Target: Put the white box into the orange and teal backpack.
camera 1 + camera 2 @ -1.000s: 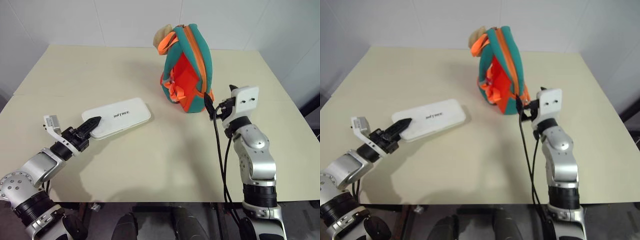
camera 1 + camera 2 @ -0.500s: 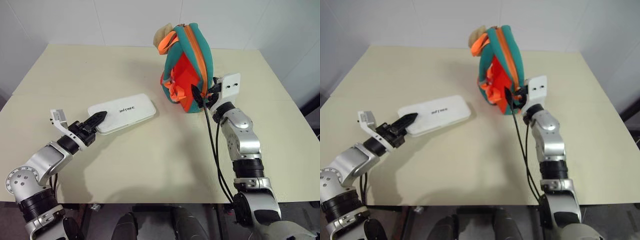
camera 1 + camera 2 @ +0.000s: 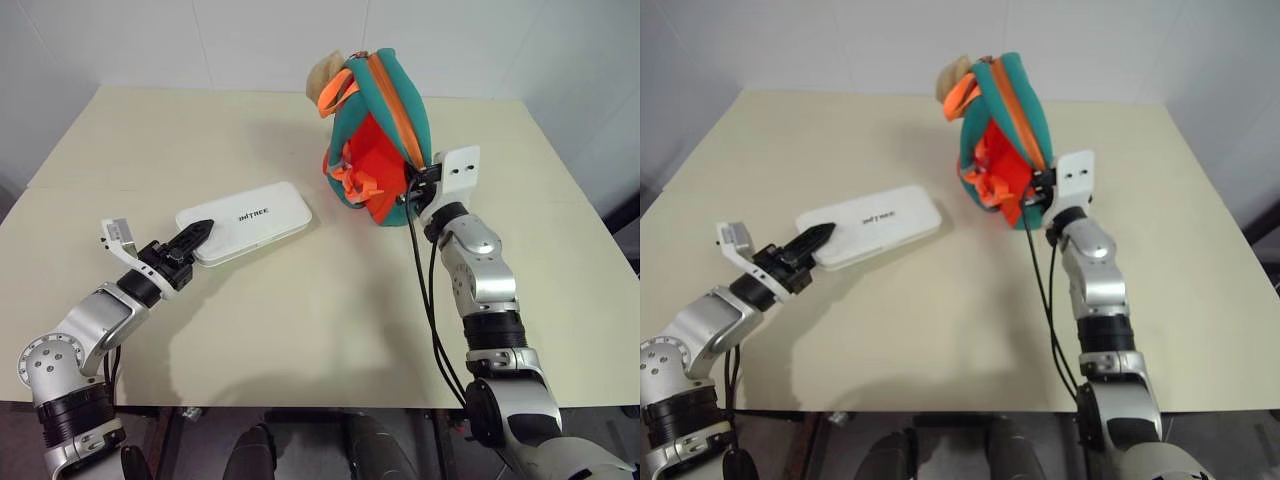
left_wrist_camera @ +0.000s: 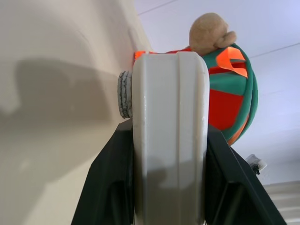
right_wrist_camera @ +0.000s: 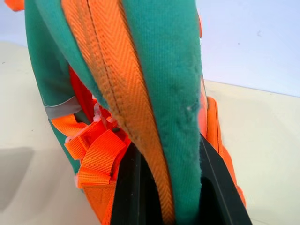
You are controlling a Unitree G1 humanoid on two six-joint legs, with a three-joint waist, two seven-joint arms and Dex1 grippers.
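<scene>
**Box gripped, bag edge pinched, nothing inside yet**

My left pincer (image 3: 193, 237) was clamped on the near end of the white box (image 3: 245, 222), which was held just above the bench (image 3: 300, 320), well apart from the orange and teal backpack (image 3: 385, 130). My right pincer (image 5: 164, 187) was closed on the backpack's zipper edge. Left: carry box over, insert.

white box (image 3: 243, 222) held above table (image 3: 300, 330) – left, backpack (image 3: 378, 140) right
</scene>
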